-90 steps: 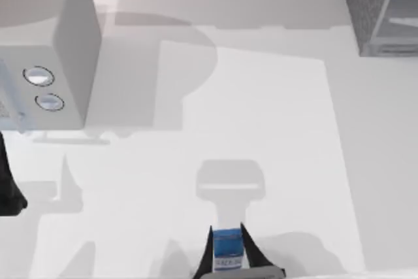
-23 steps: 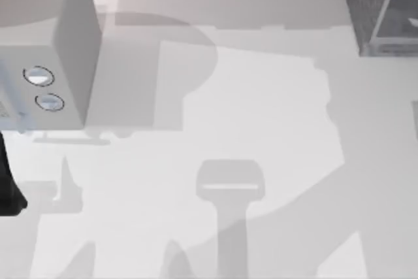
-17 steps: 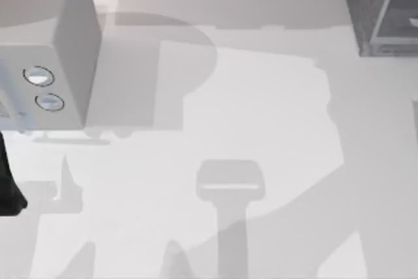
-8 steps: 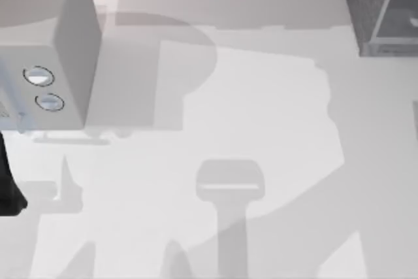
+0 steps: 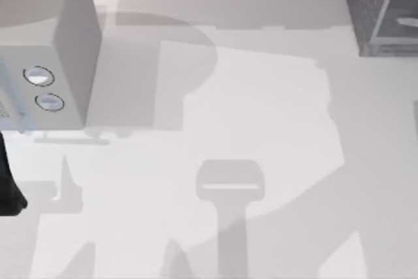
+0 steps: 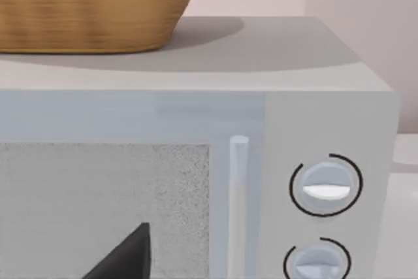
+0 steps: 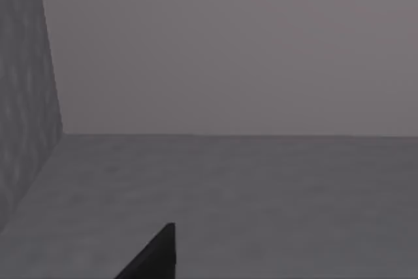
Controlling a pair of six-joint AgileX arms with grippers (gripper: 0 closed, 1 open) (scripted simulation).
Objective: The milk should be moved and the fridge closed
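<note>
Two dials point(image 6: 325, 187) front a pale box point(image 5: 62, 44), seemingly under a basket point(image 6: 91, 4).

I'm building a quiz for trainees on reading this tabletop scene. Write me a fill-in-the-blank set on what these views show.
1. The pale grey box-shaped appliance at the table's left has ____ round dials.
2. On top of that appliance rests a woven ____.
3. The large dark grey speckled fridge stands at the table's far ____ corner.
4. The left arm sits at the table's ____ edge.

Missing words: two; basket; right; left
</note>
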